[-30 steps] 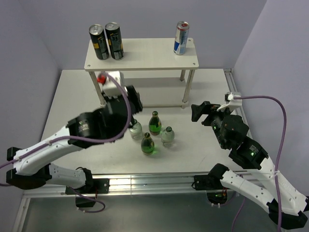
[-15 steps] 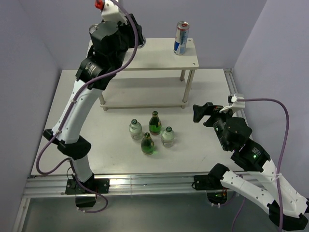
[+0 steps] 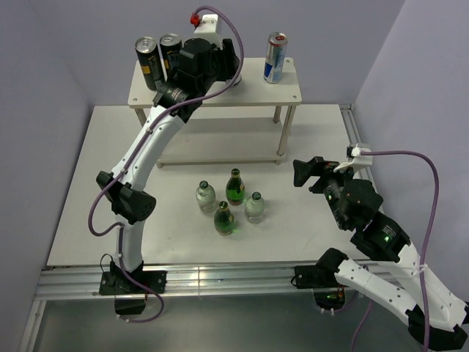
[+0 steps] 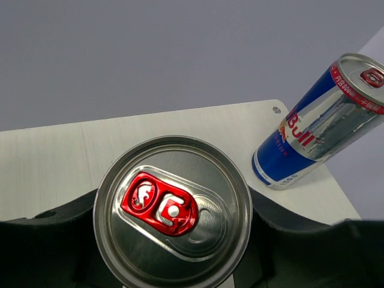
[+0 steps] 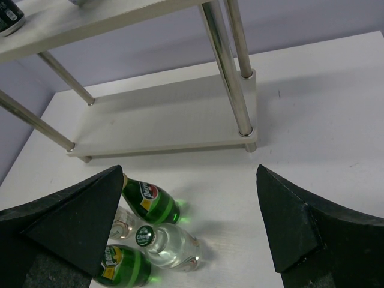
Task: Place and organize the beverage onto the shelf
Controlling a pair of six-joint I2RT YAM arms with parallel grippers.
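Silver-topped can (image 4: 173,210), upright, is pinched in your left gripper (image 4: 174,243) over the shelf (image 4: 60,156); the Red Bull can (image 4: 315,129) stands just upper right.

Robot lab test cell. Plain lilac walls (image 3: 44,73) box in a white table (image 3: 322,139). Left arm (image 3: 146,154) and right arm (image 3: 374,235) bolted by an aluminium rail (image 3: 234,277), purple cables (image 3: 410,152) trailing.

The left arm (image 3: 150,147) stretches high and far forward, its elbow low above its base and the forearm rising steeply. The left gripper (image 4: 173,240) has both dark fingers pressed against the sides of a silver can (image 4: 173,207). The right arm (image 3: 377,235) sits folded low, and the right gripper (image 5: 189,228) points forward and leftward with its jaws spread wide.
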